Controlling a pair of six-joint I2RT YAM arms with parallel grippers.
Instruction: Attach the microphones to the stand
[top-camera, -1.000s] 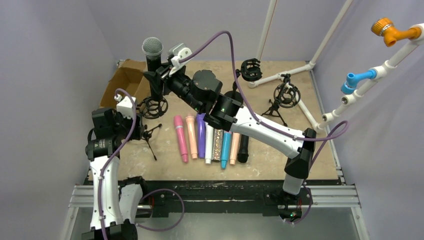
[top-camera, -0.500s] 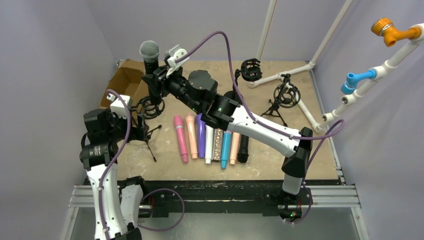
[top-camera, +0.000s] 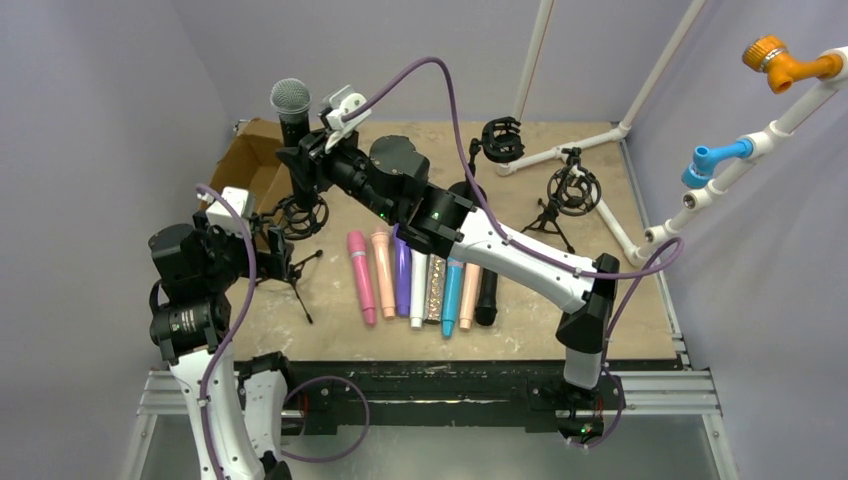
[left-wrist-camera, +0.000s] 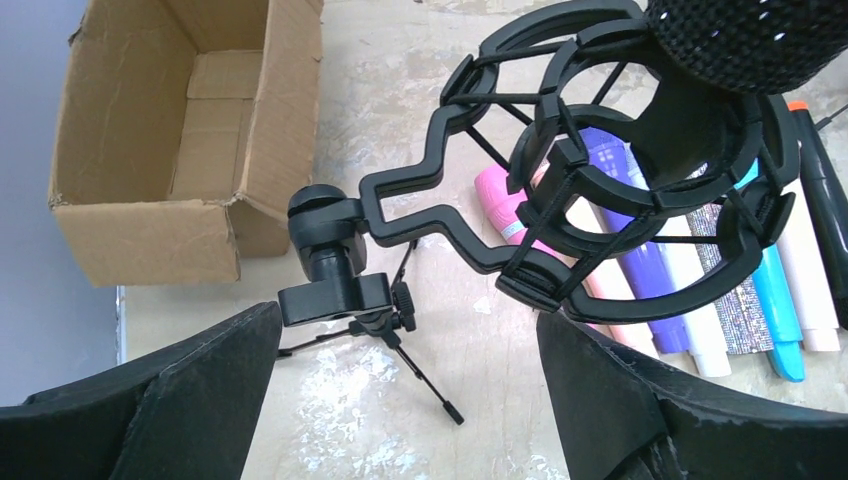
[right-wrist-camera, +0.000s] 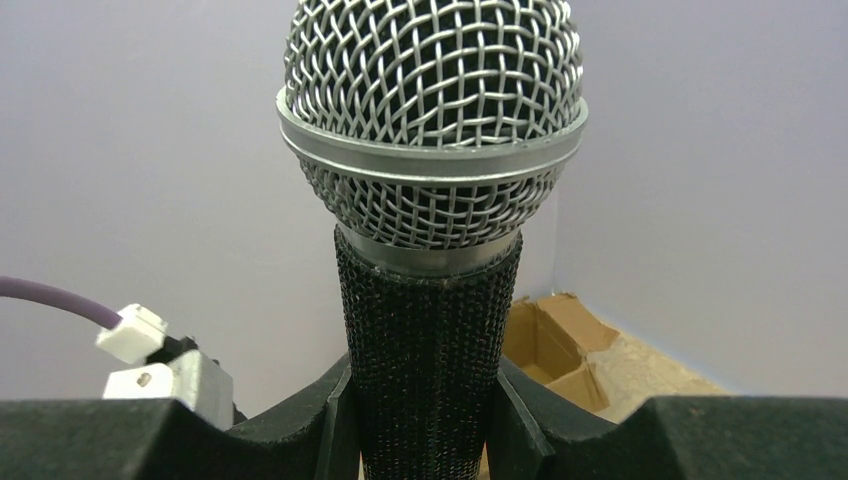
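Observation:
A black microphone (top-camera: 293, 120) with a silver grille stands upright, and my right gripper (top-camera: 305, 160) is shut on its textured body (right-wrist-camera: 430, 330). Its lower end (left-wrist-camera: 700, 120) sits inside the black shock-mount ring (left-wrist-camera: 640, 190) of a small tripod stand (top-camera: 298, 222) at the left of the table. My left gripper (left-wrist-camera: 410, 400) is open and empty, just on the near side of that stand's swivel joint (left-wrist-camera: 335, 270) and touching nothing. Several more microphones (top-camera: 420, 285), pink, peach, purple, white, glitter, teal and black, lie in a row mid-table.
An open cardboard box (top-camera: 245, 160) lies at the back left beside the stand. Two more black shock-mount stands (top-camera: 503, 140) (top-camera: 573, 190) stand at the back right, near a white pipe frame (top-camera: 600, 135). The right arm reaches across above the row of microphones.
My left gripper has opened wide and risen, staying beside the stand. The right gripper and its microphone have shifted a little to the left.

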